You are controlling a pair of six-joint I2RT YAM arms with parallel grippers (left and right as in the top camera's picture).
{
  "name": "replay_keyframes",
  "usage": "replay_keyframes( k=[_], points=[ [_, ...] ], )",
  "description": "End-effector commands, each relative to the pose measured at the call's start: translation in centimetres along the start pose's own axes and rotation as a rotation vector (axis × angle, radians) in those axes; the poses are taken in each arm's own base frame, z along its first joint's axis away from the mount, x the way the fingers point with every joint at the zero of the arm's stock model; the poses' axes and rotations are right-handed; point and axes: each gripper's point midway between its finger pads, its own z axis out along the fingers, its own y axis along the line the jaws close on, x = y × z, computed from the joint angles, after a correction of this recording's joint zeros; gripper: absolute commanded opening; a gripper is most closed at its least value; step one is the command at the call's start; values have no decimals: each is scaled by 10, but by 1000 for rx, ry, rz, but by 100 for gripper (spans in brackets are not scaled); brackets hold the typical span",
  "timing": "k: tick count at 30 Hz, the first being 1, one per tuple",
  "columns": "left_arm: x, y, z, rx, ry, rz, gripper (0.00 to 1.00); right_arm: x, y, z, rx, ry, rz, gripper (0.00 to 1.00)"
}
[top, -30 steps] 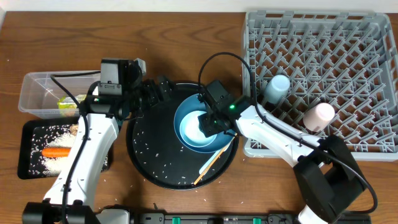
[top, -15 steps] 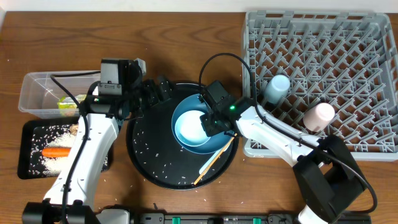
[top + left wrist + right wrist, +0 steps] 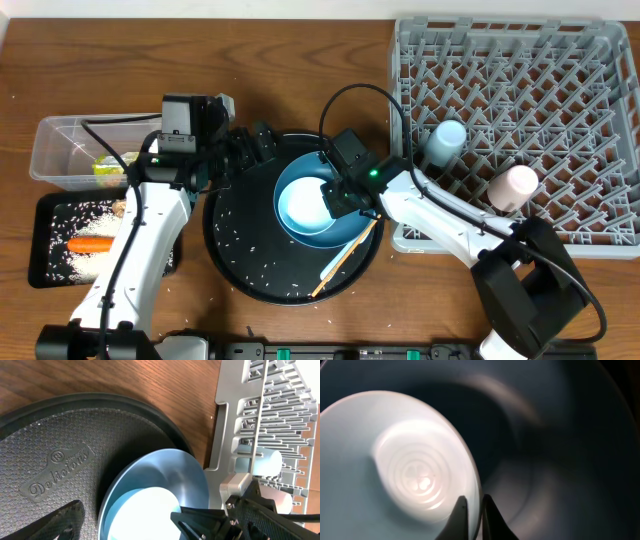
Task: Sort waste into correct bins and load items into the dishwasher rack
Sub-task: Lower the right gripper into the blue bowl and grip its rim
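The pale-blue bowl rests in the large dark-blue plate on the round black tray. My right gripper is shut on the bowl's right rim. The right wrist view shows the rim pinched between the two fingertips, with the bowl to the left and the plate to the right. My left gripper hangs open over the tray's far-left edge, holding nothing; one finger shows above the tray. A wooden stick and a pale one lie on the tray beside the plate.
The grey dishwasher rack fills the right side, with a light-blue cup and a pink cup in it. At the left, a clear tub holds a yellow-green wrapper. A black tray holds a carrot and rice.
My right gripper's jaws have closed onto the bowl's rim. The bowl has shifted slightly left on the plate. The left arm has not moved.
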Motion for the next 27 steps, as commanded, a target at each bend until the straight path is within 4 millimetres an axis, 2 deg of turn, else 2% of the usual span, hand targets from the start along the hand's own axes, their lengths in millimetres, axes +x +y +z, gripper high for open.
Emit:
replay_keyframes(
  k=[1, 5, 27],
  points=[
    [-3, 3, -1, -11, -11, 9, 98, 8, 1, 4, 3, 26, -12, 18],
    [-3, 3, -1, -11, -11, 9, 98, 9, 2, 4, 3, 29, -7, 24],
    [-3, 3, -1, -11, -11, 9, 98, 10, -1, 6, 22, 23, -8, 23]
  ],
)
